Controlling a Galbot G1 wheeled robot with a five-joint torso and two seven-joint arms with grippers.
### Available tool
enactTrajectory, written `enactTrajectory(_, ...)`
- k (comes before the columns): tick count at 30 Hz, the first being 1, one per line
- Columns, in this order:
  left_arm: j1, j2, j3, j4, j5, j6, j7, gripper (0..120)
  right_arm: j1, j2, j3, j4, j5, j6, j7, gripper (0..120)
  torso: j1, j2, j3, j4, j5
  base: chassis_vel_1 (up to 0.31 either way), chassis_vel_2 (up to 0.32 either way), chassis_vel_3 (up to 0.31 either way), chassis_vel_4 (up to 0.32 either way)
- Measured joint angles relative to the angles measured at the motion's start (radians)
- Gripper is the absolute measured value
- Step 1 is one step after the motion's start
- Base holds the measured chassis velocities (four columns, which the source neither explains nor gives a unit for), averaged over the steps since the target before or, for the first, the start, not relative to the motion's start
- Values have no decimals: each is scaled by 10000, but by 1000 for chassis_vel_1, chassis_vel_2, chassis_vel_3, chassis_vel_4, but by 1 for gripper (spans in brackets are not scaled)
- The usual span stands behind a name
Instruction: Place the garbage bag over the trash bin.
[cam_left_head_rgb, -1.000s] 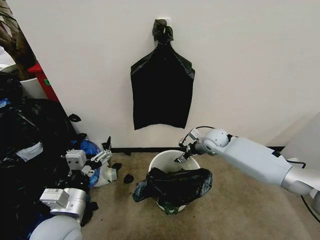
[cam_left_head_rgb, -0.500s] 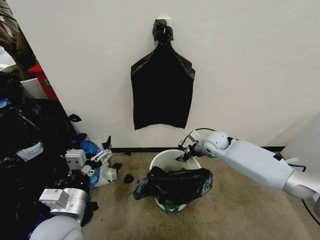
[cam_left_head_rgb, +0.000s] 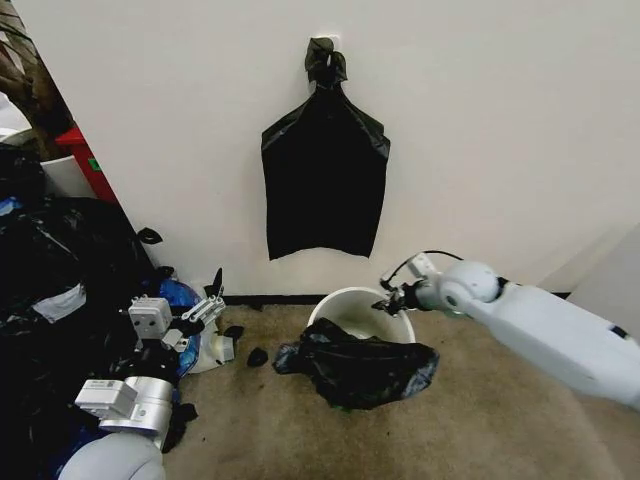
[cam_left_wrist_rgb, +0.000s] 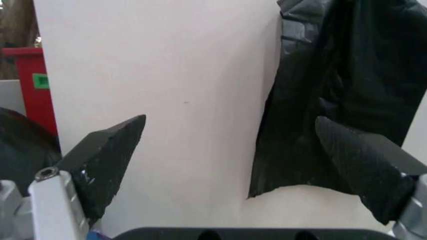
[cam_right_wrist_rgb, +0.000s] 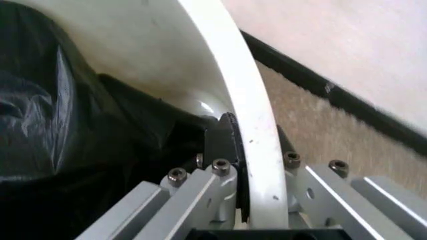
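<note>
Beige carpet floor (cam_left_head_rgb: 480, 430) against a white wall (cam_left_head_rgb: 500, 120). Trash bin (cam_left_head_rgb: 350, 312) at centre, garbage bag (cam_left_head_rgb: 360, 368) draped at its 6 o'clock. Right gripper (cam_left_head_rgb: 393, 301) fingers clamp the rim at 1 o'clock. Left gripper (cam_left_head_rgb: 205, 300) fingers spread, holding nothing.

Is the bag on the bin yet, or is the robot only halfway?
About halfway. The garbage bag drapes only the trash bin's near side. The right gripper pinches the far rim, which is bare. The left gripper waits open by the black heap.
</note>
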Motion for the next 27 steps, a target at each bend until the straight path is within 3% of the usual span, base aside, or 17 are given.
enactTrajectory(2,-24,-4,-30,0,-32,4,-34,100,-431,-51,395,299,587,-1,755,0,0,0,1,-4,1,0,0,0,0)
enactTrajectory(6,-175,-46,-160,77,-141,24,-111,100,-2338,105,2634,1761,3775,11,4960,0,0,0,-1,3,0,0,0,0,0)
enactTrajectory(8,-190,-54,-165,82,-146,27,-112,100,-2528,141,2881,1902,4089,15,5393,0,0,0,-1,3,0,0,0,0,0)
enactTrajectory(13,-215,-126,-164,78,-138,35,-113,100,-3961,691,4578,2844,6660,51,9193,0,0,0,-1,-2,-1,0,0,0,0)
enactTrajectory(16,-196,-161,-163,58,-113,35,-111,100,-4425,907,4960,3168,7214,172,10069,0,0,0,-1,0,1,0,0,0,0)
enactTrajectory(21,-73,-372,-119,46,92,2,-80,100,-5302,1629,5447,3563,7680,1273,11494,0,-1,0,-1,-1,-3,0,0,0,0)
enactTrajectory(27,55,-595,-20,80,347,-81,-42,100,-5928,2577,5541,3539,6654,1825,11884,0,-1,0,-1,-2,-3,0,0,0,0)
